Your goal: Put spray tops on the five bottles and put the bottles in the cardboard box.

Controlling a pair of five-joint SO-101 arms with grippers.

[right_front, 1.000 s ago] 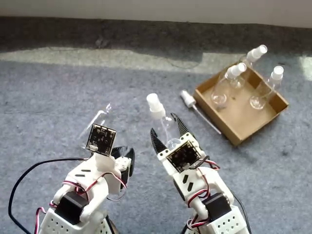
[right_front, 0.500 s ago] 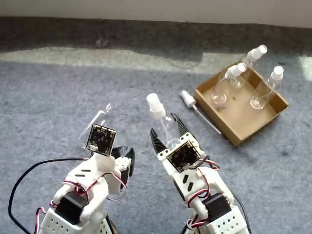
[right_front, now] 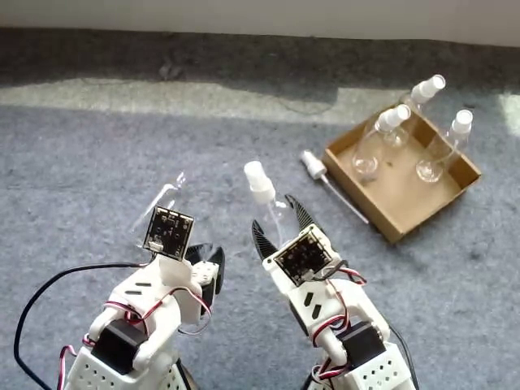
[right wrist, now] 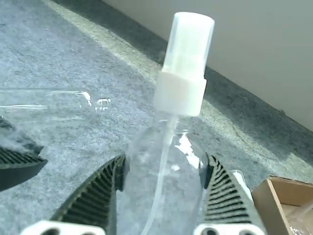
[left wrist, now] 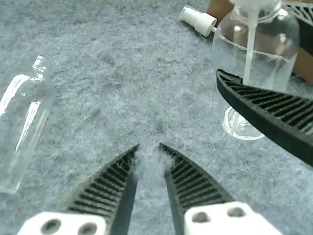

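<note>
Right gripper (right_front: 276, 215) is clamped on the fourth spray bottle (right wrist: 164, 188), ribbed fingers pressed to both flanks of the clear body; white spray top (right wrist: 183, 63) seated on its neck, long axis upright.

Cardboard box (right_front: 402, 191) lies to the right of that gripper and farther out across the grey carpet (right_front: 97, 162) - the right arm is plainly the nearer one; three capped bottles (right_front: 382, 134) sit along the box's far side, bare floor showing on the near side, so the likely set-down spot faces the arm.

A loose spray top (right_front: 312, 165) with its dip tube lies between the held bottle and the box, near the box's corner - a low carry could catch it.

Left gripper (left wrist: 149, 147) holds nothing, jaws parted only a slit; the uncapped bottle (left wrist: 22, 122) lies on its side just beside it, neck pointing away from the arm.

Hard to tell: whether the held bottle's base is off the carpet; in the high view the left wrist camera covers part of the lying bottle; whether the boxed bottles stand or lean.
</note>
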